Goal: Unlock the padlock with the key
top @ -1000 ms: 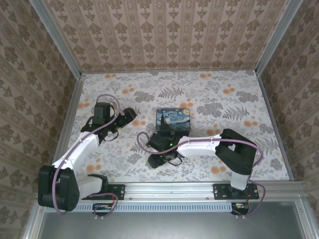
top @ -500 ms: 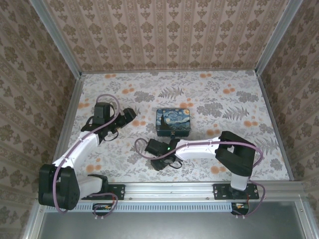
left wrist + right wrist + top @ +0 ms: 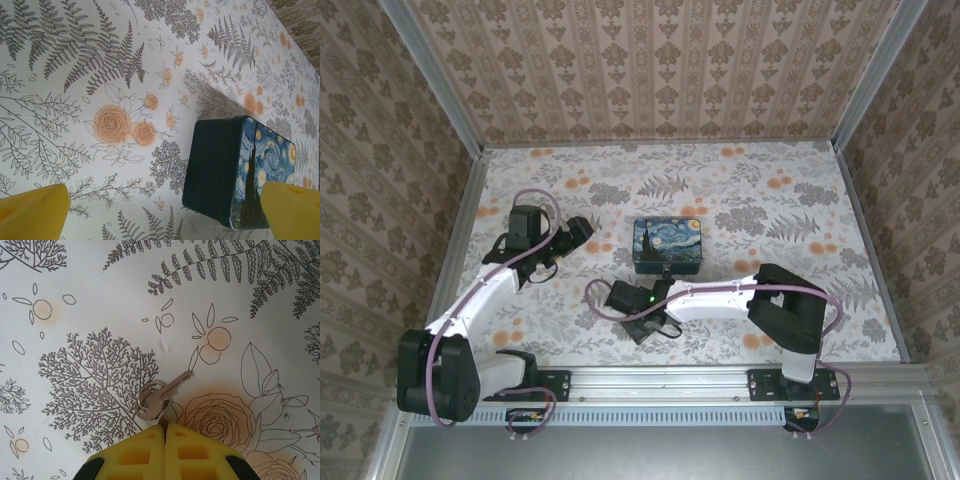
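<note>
Near the front of the worktop (image 3: 770,200), the right claw (image 3: 645,330) points down at the flowery top. From its own camera, its two yellow fingers (image 3: 135,455) are pressed tight together with no gap. The key (image 3: 172,385) lies flat on the worktop just in front of the tips. Its thin end points up and to the right, away from the claw. A small round metal ring (image 3: 148,404) goes through the fat end of the key. The ring sits right at the fingertips. I cannot tell if the tips are pinching the ring or only touching it.

The left claw (image 3: 575,232) is over on the left side, well apart from the key. Its yellow fingers (image 3: 35,207) stand wide apart, with bare worktop between them. The dark-blue box (image 3: 225,170) with the swirly painted lid sits ahead of it, closer to its right finger.

From above, the box sits in the middle of the worktop, just behind the right claw and to the right of the left claw.
</note>
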